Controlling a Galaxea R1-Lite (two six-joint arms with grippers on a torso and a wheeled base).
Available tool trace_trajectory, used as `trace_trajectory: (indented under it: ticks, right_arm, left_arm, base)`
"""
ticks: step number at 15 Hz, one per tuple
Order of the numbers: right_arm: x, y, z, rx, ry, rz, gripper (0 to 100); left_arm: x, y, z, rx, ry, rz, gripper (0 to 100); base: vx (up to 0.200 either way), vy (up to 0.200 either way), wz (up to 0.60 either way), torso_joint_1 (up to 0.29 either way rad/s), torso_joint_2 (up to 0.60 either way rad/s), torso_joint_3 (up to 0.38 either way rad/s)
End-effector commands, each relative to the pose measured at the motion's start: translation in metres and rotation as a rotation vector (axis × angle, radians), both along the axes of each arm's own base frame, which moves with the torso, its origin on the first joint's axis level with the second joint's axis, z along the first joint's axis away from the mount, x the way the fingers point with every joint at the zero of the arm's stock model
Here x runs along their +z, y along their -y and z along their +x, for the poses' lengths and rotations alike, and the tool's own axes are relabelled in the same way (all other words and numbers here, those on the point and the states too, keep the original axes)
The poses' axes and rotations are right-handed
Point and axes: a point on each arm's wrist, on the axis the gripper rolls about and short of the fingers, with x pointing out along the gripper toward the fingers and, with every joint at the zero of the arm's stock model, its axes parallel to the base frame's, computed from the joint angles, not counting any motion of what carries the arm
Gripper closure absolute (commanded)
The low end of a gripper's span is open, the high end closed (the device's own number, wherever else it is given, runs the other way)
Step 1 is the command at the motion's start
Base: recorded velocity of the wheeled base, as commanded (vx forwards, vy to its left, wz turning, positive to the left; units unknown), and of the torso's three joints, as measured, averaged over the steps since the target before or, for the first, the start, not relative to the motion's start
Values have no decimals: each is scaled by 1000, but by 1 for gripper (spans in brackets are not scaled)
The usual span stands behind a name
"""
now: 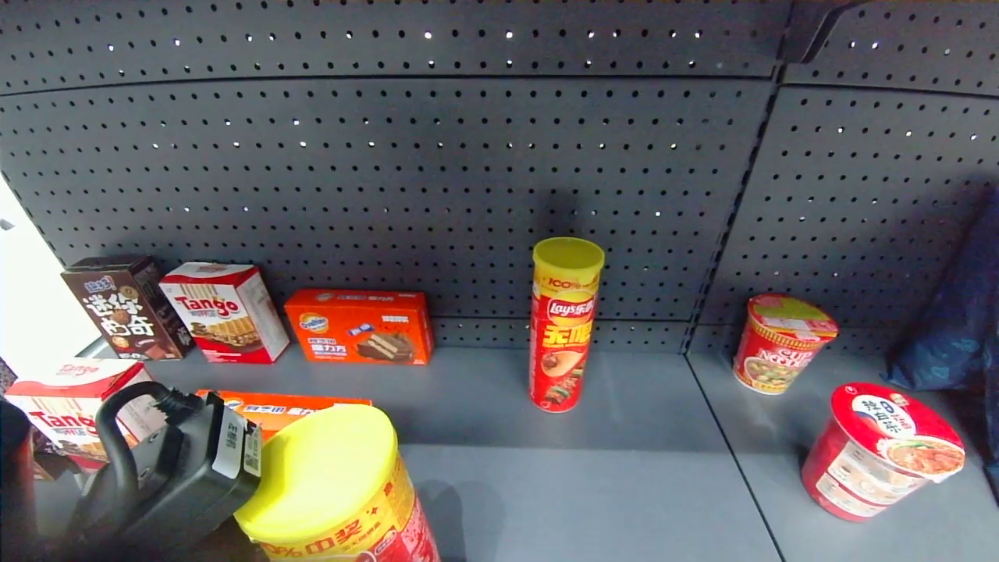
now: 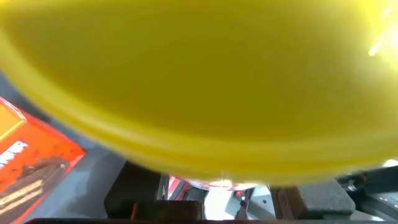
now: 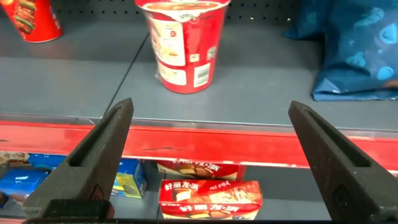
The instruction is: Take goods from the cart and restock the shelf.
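Chip can, yellow lid, red body: held up off the shelf over its front-left corner, tipped a little, lid toward the head camera. Left claw is closed on the can's side. The pads are hidden behind it, so I read that from the can hanging with nothing under it. The side hold probably leaves the base free to land flat. The same lid blocks most of the left wrist camera.

Right claw: jaws wide apart, nothing in them, sitting just outside the front edge by the red price strip.

Likely target: next to the second chip can, upright mid-shelf near the back edge, with bare shelf in front and to both sides.

In the way: flat orange box and wafer box at the front-left corner, right by the held can. It should lift clear of both.

Back-left corner: three upright boxes. Right section: noodle cup, noodle bowl nearer the front edge, blue bag at the right edge. All well apart from the likely path.
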Motion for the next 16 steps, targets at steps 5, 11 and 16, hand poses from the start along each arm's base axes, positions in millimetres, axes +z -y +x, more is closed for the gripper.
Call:
trace_trajectory:
  ticks: [5, 11, 16]
  right_arm:
    - [0, 0, 0, 7, -8, -5, 0]
    - [107, -2, 16, 232, 10, 80, 0]
    - [154, -13, 45, 545, -42, 41, 0]
  left_arm:
    - [8, -1, -2, 42, 50, -6, 100]
    - [34, 8, 0, 168, 151, 13, 100]
    - [29, 21, -14, 124, 157, 52, 100]
  base:
    - [0, 0, 0, 0, 0, 0]
    - [0, 0, 0, 0, 0, 0]
    - [0, 0, 0, 0, 0, 0]
